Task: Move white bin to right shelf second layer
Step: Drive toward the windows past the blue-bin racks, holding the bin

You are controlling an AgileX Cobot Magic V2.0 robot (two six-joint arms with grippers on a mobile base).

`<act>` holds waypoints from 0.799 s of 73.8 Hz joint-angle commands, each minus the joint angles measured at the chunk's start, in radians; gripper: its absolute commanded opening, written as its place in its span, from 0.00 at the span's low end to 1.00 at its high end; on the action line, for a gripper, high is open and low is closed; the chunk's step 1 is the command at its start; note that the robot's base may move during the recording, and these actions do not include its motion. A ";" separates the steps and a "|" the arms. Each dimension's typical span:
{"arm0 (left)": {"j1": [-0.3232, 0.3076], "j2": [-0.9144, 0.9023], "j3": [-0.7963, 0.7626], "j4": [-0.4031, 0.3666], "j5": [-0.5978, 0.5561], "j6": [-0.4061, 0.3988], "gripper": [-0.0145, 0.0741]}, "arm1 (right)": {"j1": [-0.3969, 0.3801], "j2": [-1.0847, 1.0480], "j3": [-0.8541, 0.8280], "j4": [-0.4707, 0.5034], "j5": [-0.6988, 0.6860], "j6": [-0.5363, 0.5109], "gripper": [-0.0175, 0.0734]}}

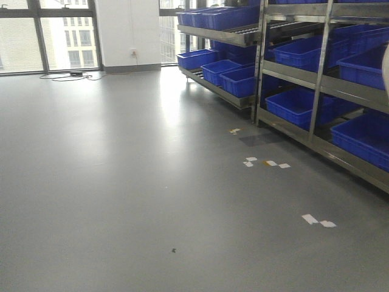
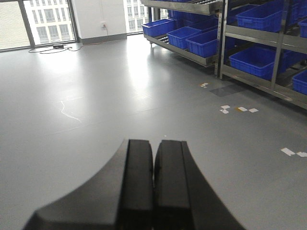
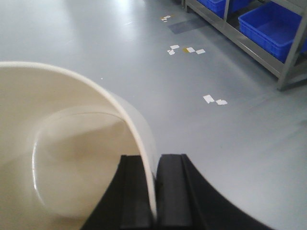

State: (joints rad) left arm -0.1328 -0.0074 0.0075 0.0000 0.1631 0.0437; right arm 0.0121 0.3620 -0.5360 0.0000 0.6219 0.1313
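Note:
In the right wrist view my right gripper (image 3: 155, 158) is shut on the rim of the white bin (image 3: 72, 143). One finger is inside the wall and one outside. The bin is cream-white, glossy and empty, and hangs above the grey floor. A pale sliver at the right edge of the front view (image 1: 386, 70) may be the bin. My left gripper (image 2: 153, 143) is shut and empty above bare floor. The steel rack on the right (image 1: 340, 85) has several levels holding blue crates. I cannot make out rollers on its middle level.
A second steel rack (image 1: 225, 91) with blue crates (image 1: 240, 80) stands further back along the right side. White and yellow tape marks (image 1: 266, 163) lie on the floor near the racks. Open grey floor reaches left to windows and a cable (image 1: 67, 76).

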 commanded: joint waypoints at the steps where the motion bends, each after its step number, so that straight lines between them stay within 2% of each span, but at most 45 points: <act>1: -0.003 -0.014 0.037 0.000 -0.086 -0.005 0.26 | -0.005 0.005 -0.027 0.007 -0.098 -0.002 0.24; 59: -0.003 -0.014 0.037 0.000 -0.086 -0.005 0.26 | -0.005 0.005 -0.027 0.007 -0.098 -0.002 0.24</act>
State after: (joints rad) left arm -0.1328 -0.0074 0.0075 0.0000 0.1631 0.0437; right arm 0.0121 0.3620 -0.5360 0.0000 0.6219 0.1313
